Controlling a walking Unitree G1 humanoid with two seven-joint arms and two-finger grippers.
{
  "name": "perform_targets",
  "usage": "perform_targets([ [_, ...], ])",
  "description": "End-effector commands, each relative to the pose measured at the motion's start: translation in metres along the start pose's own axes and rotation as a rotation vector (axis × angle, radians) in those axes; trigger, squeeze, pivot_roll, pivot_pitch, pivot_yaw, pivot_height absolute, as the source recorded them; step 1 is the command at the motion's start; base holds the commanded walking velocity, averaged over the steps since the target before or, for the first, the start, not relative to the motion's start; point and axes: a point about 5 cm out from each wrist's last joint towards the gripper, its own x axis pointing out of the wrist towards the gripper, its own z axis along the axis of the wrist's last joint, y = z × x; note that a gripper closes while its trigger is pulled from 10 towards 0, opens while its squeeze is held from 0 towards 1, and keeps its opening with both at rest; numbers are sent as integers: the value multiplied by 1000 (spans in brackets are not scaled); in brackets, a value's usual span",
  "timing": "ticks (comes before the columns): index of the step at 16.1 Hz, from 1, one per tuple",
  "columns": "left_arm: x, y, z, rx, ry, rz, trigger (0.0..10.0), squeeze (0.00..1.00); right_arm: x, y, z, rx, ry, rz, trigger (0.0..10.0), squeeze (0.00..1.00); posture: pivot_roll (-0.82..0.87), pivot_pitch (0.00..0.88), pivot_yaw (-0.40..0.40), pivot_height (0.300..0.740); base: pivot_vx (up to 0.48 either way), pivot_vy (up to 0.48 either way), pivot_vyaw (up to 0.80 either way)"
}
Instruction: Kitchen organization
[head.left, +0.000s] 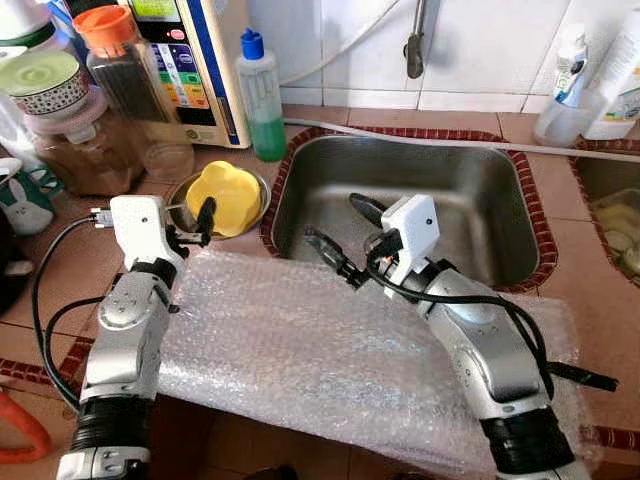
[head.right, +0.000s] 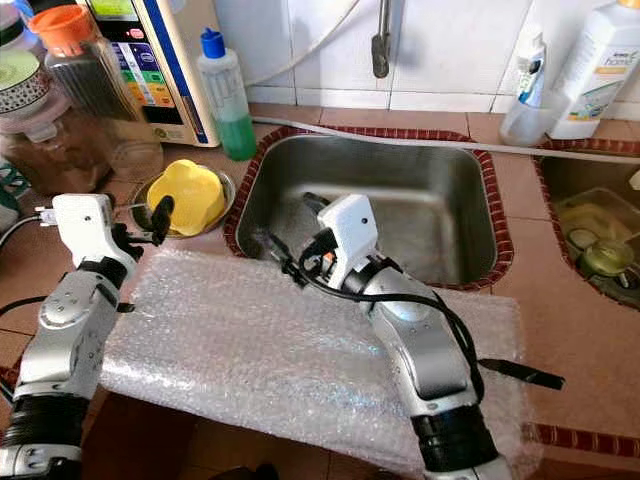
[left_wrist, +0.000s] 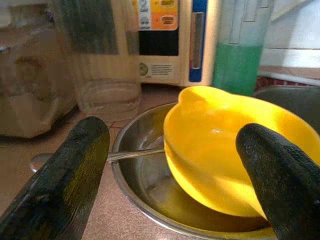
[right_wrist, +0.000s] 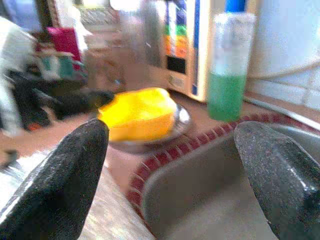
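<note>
The left gripper (left_wrist: 170, 170) is wide open and holds nothing. Just ahead of its fingertips, the yellow bowl (left_wrist: 225, 145) sits tilted in a steel dish (left_wrist: 145, 200); probably light, stiff and slippery, best pinched at the rim.

Green soap bottle (head.left: 262, 100): upright, just beyond left gripper (left_wrist: 172, 170)
Orange-lidded jar (head.left: 120, 60): beyond it, leftward
Tap (head.left: 415, 45): on tiled wall, well beyond right gripper (head.left: 340, 235)
White bottles (head.left: 600, 80): far to its right
</note>
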Motion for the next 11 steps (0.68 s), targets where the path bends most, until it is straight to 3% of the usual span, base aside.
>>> perform_targets([
  [1,2,6,0,-28,13,49,10000,0,3,12,6,26,-29,66,10000,1000,-175,137,103,740,0,0,0],
  [5,3,14,3,-58,-3,116,10000,0,0,29,7,39,-9,170,10000,1000,-174,142,103,740,0,0,0],
  [9,3,19,3,-68,3,142,10000,0,0,29,8,44,-2,174,10000,1000,-172,140,102,740,0,0,0],
  [11,6,11,4,-119,18,100,10000,0,0,27,8,39,2,175,10000,1000,-170,137,100,740,0,0,0],
])
